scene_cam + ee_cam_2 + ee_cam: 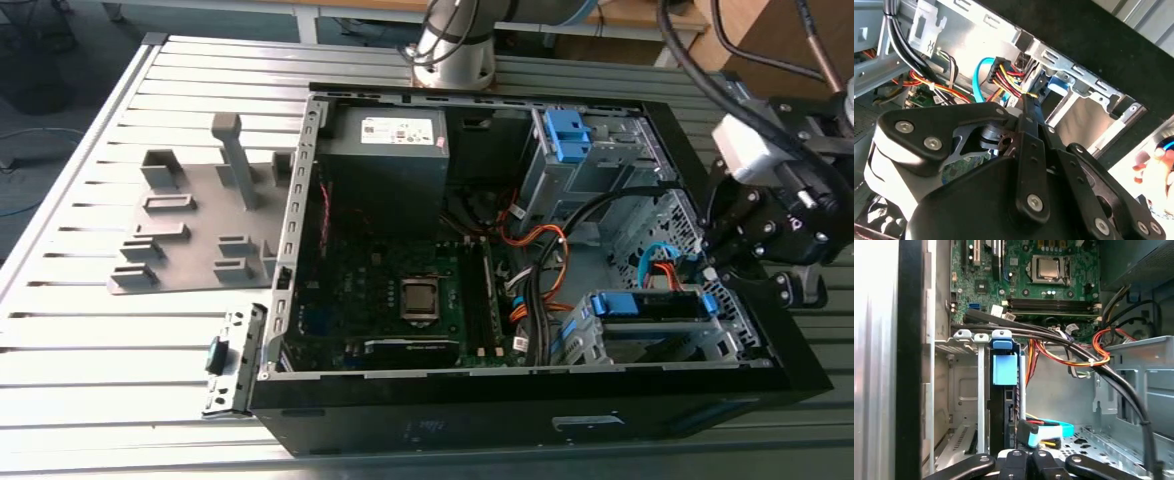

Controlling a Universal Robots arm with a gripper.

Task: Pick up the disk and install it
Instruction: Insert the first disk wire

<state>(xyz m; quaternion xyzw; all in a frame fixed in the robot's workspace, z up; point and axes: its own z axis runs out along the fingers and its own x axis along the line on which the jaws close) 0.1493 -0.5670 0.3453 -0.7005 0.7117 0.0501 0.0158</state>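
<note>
Blue-framed disk (647,305) sits in the drive bay (722,336); hand (1026,102) nearby, pinched closed on a thin cable.

The black gripper (1029,107) has flat link bars (1030,165) with round silver screws (934,143). Near it are a white block (747,150) and thick black cables (694,62).

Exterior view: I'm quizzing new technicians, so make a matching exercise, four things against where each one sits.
1 disk
2 power supply
3 grey fixture
4 processor

A outside the case, on the table
B on the green board
C far corner of the case, white sticker on top
D inside, blue-edged, at the exterior view's right

Pairs: 1-D, 2-C, 3-A, 4-B
</note>
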